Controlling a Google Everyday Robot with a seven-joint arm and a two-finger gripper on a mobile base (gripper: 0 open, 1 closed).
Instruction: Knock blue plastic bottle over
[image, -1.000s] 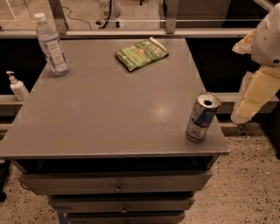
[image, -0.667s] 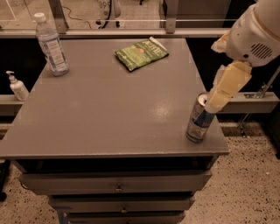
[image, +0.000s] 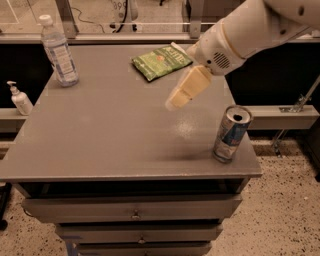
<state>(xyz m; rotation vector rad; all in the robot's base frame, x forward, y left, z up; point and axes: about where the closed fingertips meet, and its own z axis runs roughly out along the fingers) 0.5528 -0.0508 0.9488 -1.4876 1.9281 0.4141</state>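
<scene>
Hanging over the right half of the table (image: 100, 145), the gripper (image: 176, 100) points down and to the left from the white arm (image: 250, 32), which comes in from the upper right. It is a cream, tapering shape in the air above the grey top, touching nothing; how far it is open I cannot tell, and nothing shows in its hold. The bottle (image: 59, 52) stands upright at the far left corner of the table, white cap on, blue-and-white label facing the camera, well apart from the gripper. A green bag (image: 161, 61) lies flat near the far edge, between bottle and arm and just beyond the gripper. A can (image: 231, 134) stands upright at the near right corner, its top open, near the gripper but clear of it. Off the table to the left, on a lower ledge, a small white pump bottle (image: 20, 98) stands upright. Drawers (image: 135, 210) run across the front below the top.
</scene>
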